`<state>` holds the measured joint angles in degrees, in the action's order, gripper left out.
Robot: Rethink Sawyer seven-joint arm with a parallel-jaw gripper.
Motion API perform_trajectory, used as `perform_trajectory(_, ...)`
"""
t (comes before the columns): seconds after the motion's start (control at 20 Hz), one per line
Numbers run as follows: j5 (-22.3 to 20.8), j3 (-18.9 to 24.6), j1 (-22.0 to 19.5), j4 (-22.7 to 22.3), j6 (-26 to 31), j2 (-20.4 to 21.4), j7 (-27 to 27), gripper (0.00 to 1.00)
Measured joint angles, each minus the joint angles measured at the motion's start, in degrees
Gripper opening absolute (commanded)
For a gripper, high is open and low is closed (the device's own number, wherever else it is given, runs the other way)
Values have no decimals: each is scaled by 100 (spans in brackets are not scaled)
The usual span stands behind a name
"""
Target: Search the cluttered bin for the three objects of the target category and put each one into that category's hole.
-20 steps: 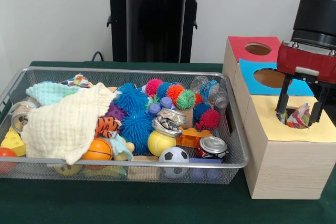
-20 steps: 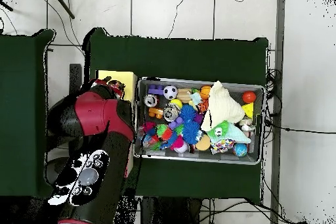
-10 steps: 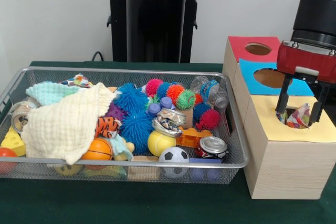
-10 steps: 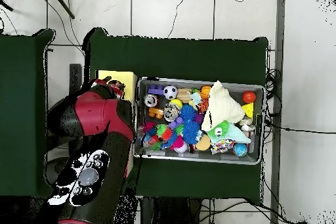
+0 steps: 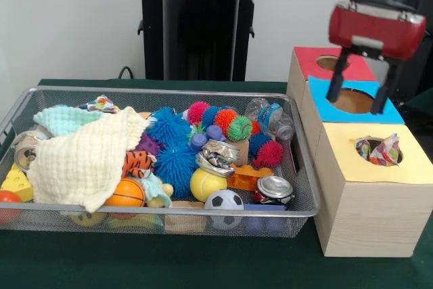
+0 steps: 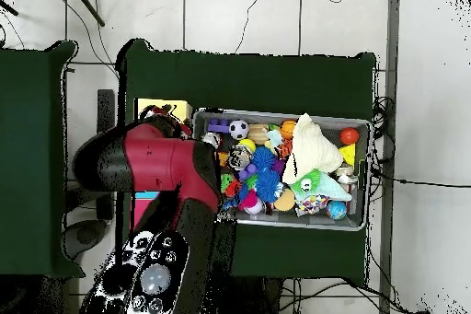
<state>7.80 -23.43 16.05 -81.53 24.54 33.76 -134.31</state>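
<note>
We see a patterned cloth (image 5: 384, 150) bunched in the round hole of the yellow-topped box (image 5: 365, 191) at the frame's lower right, its folds poking just above the rim. In the wire bin (image 5: 304, 187) at left, a cream cloth (image 5: 84, 157) drapes over toys, a mint cloth (image 5: 57, 118) and a printed cloth (image 5: 101, 104) behind it.

The arm (image 6: 152, 168) is a bulky glossy red shell with black sections. Its wrist is a black cylinder above a red rounded block bearing a pale grey plate. The gripper (image 5: 356, 91) has two slim black fingers (image 5: 335, 86). A black panel with round grey buttons sits at 7 o'clock overhead.
</note>
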Motion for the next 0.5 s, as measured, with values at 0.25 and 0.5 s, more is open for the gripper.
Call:
perform_trajectory(0.25, -184, 27, -377, -66, 130, 411, 0, 100)
perform_trajectory(0.5, -502, 170, -758, -71, 130, 690, 0, 100)
